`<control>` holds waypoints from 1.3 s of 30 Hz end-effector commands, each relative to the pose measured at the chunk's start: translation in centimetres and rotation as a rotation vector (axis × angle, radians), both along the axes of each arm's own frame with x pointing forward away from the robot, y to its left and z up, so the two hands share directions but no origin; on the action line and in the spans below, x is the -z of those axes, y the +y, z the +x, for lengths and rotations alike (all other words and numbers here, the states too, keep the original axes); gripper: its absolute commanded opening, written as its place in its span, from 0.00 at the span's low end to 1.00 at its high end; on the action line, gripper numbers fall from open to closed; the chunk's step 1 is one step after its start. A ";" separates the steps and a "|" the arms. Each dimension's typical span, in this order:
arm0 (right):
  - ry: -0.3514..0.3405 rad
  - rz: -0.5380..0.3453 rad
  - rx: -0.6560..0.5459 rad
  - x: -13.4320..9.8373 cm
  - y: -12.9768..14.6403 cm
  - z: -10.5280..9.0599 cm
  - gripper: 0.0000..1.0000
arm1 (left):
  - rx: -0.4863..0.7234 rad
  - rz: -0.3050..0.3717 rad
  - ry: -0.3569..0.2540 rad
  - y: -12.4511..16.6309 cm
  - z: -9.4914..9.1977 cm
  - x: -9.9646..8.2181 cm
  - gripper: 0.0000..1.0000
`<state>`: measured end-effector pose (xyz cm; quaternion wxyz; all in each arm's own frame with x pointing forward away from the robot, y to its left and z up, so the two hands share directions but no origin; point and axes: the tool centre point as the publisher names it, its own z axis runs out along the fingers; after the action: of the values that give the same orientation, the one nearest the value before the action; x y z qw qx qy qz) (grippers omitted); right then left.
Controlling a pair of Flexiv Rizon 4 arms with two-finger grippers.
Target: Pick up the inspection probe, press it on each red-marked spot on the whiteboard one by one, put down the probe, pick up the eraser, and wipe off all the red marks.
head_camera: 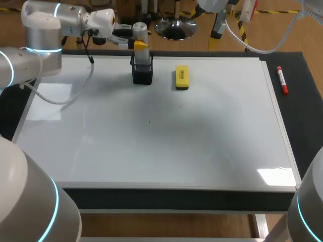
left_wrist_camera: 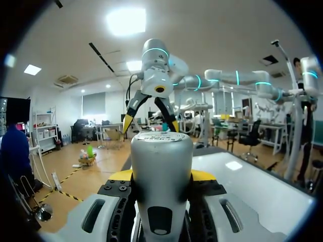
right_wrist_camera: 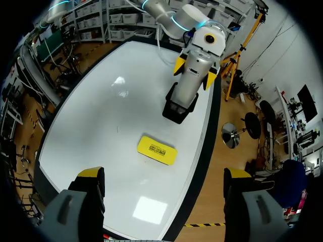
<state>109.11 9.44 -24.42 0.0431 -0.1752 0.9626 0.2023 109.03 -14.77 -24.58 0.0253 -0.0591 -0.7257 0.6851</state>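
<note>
- The left tool (left_wrist_camera: 161,175) is raised over the far edge of the large white whiteboard (head_camera: 151,136), a little left of centre. Its two yellow-tipped fingers (left_wrist_camera: 121,175) are closed against opposite sides of the grey cylindrical inspection probe (head_camera: 140,30).
- The probe stands upright between those fingers. Its rounded top rises above them and its lower end sits in the small black open-topped holder (head_camera: 142,73) directly under the tool.
- The yellow rectangular block eraser (head_camera: 181,77) lies flat on the whiteboard just beside the holder, on the side away from the left arm. It is apart from both tools.
- The right tool (right_wrist_camera: 163,173) hangs high above the far right of the board with its fingers spread wide and nothing between them. The eraser lies below and ahead of it, with the probe and holder farther ahead.
- The red capped marker pen (head_camera: 281,80) lies on the black surface (head_camera: 303,116) off the whiteboard's right edge, well apart from the left tool.
</note>
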 end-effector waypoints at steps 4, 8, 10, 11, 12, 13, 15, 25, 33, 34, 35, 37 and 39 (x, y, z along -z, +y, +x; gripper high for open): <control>0.004 -0.006 -0.003 -0.2 -0.1 0.1 1.00 | 0.014 -0.010 0.016 -0.3 0.3 1.1 0.00; 0.004 -0.006 -0.003 -0.2 -0.1 0.1 1.00 | 0.020 -0.006 0.018 -0.4 0.3 1.5 0.00; 0.004 -0.006 -0.003 -0.2 -0.1 0.1 1.00 | 0.022 -0.005 0.020 -0.3 0.3 1.7 0.00; 0.004 -0.006 -0.003 -0.2 -0.1 0.1 1.00 | 0.024 -0.005 0.020 -0.3 0.3 1.8 0.00; 0.004 -0.006 -0.003 -0.2 -0.1 0.1 1.00 | 0.025 -0.004 0.020 -0.3 0.3 1.8 0.00; 0.004 -0.006 -0.003 -0.2 -0.1 0.1 1.00 | 0.025 -0.003 0.020 -0.3 0.3 1.9 0.00; 0.004 -0.006 -0.003 -0.2 -0.1 0.1 1.00 | 0.028 -0.003 0.020 -0.3 0.3 2.0 0.00; 0.004 -0.006 -0.003 -0.2 -0.1 0.1 1.00 | 0.038 0.003 0.017 -0.4 0.2 2.3 0.00; 0.004 -0.006 -0.003 -0.2 -0.1 0.1 1.00 | 0.039 0.007 0.022 -0.4 0.2 2.5 0.05; 0.004 -0.006 -0.003 -0.2 -0.1 0.1 1.00 | 0.039 0.007 0.021 -0.4 0.2 2.4 0.24; 0.004 -0.006 -0.003 -0.2 -0.1 0.1 1.00 | 0.043 0.013 0.014 -0.4 0.1 2.3 0.53; 0.004 -0.006 -0.003 -0.2 -0.1 0.1 1.00 | 0.044 0.020 0.008 -0.4 0.0 1.9 0.75; 0.004 -0.006 -0.003 -0.2 -0.1 0.1 1.00 | 0.043 0.020 0.003 -0.3 -0.1 1.7 1.00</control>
<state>109.11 9.44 -24.42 0.0431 -0.1752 0.9626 0.2023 109.04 -15.17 -26.76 0.0429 -0.0730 -0.7275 0.6809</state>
